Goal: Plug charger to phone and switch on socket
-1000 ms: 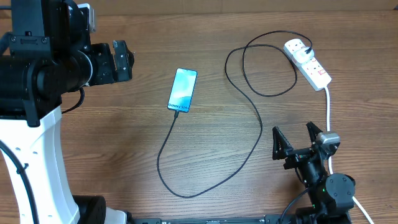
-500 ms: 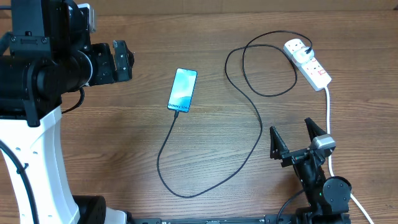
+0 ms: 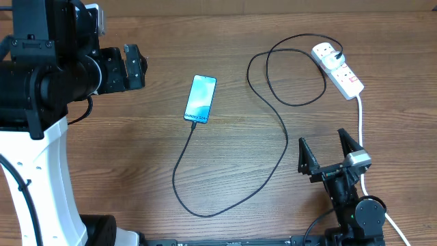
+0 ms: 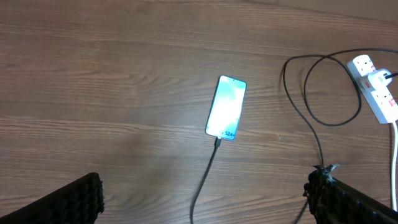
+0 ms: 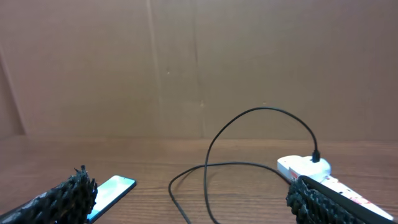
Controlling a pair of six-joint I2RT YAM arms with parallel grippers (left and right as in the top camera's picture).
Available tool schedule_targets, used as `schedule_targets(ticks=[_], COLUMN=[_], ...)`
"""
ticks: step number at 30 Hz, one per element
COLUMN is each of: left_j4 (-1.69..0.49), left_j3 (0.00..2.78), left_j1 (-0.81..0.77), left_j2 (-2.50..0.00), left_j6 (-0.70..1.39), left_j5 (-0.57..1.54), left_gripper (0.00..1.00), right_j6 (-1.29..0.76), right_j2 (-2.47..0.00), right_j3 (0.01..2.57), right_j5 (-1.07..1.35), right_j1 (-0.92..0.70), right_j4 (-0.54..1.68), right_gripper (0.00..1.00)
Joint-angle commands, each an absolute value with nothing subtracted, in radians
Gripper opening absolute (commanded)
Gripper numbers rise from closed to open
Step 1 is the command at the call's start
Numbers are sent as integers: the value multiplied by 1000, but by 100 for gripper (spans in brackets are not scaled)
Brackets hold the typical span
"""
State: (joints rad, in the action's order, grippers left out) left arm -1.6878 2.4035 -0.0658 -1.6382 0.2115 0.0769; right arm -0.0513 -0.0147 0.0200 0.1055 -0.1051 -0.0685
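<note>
The lit phone [image 3: 201, 99] lies on the tabletop [image 3: 102, 143], the charger [image 3: 287, 137] looping from its lower end to the socket [image 3: 339, 68]; the right tool [image 3: 321, 138] stands spread wide

Your left wrist view cuts the socket [image 4: 378, 93] off at the right edge. The left gripper [image 4: 205, 175] shows only finger ends at the bottom corners. In your right wrist view the right gripper [image 5: 191, 177] is cropped the same way: one finger hides the phone [image 5: 115, 186] near end, the other most of the socket. Overhead, switch [image 3: 353, 80] position too small to read, connector [image 3: 195, 123] seating too. White cord [image 3: 360, 119] runs behind the right gripper.
</note>
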Motion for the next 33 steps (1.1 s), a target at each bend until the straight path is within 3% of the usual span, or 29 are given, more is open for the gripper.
schedule_targets(ticks=[1, 10, 33], left_j4=[-1689, -1689, -1689], left_j3=[2402, 2402, 2402], left_j1=[-72, -72, -72], left_j2=[-1634, -1634, -1634], left_j6=[233, 233, 233], left_j5=[70, 70, 70], left_gripper=[99, 100, 99], right_j6=[-44, -44, 87], right_j2=[-2, -2, -2], right_j3=[8, 8, 8], right_j5=[68, 65, 53], right_j1=[-98, -28, -25], right_j4=[-77, 82, 84], right_gripper=[100, 100, 100])
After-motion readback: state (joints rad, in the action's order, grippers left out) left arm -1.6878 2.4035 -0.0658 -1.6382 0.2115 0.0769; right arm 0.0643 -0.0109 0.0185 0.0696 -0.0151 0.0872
